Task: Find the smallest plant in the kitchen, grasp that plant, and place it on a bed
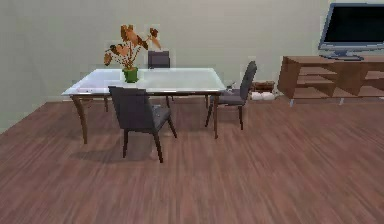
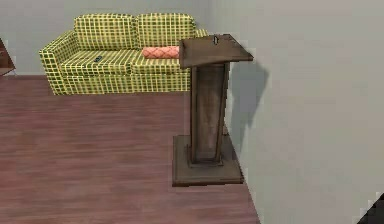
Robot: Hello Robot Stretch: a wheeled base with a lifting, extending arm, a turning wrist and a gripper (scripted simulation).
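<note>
Nearest in the forward view, a grey chair (image 1: 140, 112) is sitting at the glass table (image 1: 185, 80), and the plant (image 1: 130, 55), orange leaves in a green pot, is standing on it, left of middle. Out to the side, a wooden lectern (image 2: 212, 110) is standing before a checked sofa (image 2: 110, 50). What the gripper is doing, I cannot tell.

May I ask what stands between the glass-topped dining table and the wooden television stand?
Forward view: a dark grey chair and a small white object.
</note>
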